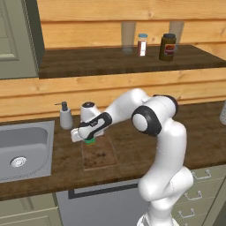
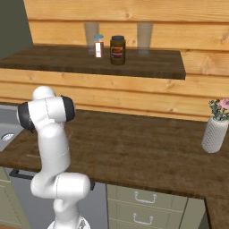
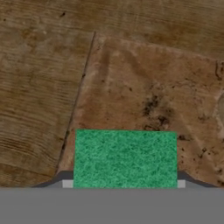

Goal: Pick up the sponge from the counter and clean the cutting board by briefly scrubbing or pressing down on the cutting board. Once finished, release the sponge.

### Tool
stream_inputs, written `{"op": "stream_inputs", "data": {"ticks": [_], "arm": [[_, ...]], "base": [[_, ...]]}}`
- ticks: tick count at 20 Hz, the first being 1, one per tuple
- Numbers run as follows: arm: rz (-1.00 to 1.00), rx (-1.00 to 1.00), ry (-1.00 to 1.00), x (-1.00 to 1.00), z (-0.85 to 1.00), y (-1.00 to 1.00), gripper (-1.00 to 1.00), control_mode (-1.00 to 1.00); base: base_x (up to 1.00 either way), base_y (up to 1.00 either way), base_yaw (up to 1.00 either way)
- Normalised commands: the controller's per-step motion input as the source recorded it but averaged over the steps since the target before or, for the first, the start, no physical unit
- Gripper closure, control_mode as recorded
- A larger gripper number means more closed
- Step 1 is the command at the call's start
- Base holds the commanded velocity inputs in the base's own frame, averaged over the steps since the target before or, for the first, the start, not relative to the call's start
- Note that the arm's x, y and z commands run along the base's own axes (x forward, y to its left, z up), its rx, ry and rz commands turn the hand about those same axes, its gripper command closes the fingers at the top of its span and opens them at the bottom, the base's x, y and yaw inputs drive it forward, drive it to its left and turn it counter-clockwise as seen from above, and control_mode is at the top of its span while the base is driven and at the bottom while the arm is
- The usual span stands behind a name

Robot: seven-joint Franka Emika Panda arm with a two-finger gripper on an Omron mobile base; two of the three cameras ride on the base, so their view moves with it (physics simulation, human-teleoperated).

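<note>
while the sponge [image 3: 125, 157] is sitting between the two finger tips of the gripper [image 1: 90, 140], the fingers are closing on its sides and holding it over the far end of the cutting board [image 1: 99, 155]. whether it is already touching the board, i cannot tell. the board is lying near the front edge of the counter [image 1: 132, 154], just beside the sink [image 1: 26, 148], and its dark stains are showing a little ahead of the sponge in the hand view.

to do this step well, i think the arm is needing to press straight down, keeping the green face flat, then rub toward the stains without sliding off the board's edge.

a soap dispenser [image 1: 65, 116] is standing at the back edge of the counter. jars [image 1: 167, 47] are standing on the shelf [image 1: 110, 59]; their labels are too small for reading.
</note>
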Motion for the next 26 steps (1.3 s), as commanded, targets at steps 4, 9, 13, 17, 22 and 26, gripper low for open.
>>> {"op": "stream_inputs", "data": {"ticks": [4,9,13,17,22,26], "arm": [[0.01,0.0,0.0,-0.27,-0.19,0.0,1.0,-1.0],[0.0,0.0,0.0,-0.48,-0.13,0.0,1.0,-1.0],[0.0,0.0,0.0,-0.55,-0.16,0.0,1.0,-1.0],[0.0,0.0,-0.02,-0.65,-0.23,0.0,1.0,-1.0],[0.0,0.0,-0.05,-0.69,-0.26,0.0,1.0,-1.0],[0.0,0.0,-0.05,-0.73,-0.28,0.0,1.0,-1.0]], "base": [[0.0,0.0,0.0],[0.0,0.0,0.0],[0.0,0.0,0.0],[0.0,0.0,0.0],[0.0,0.0,0.0],[0.0,0.0,0.0]]}}
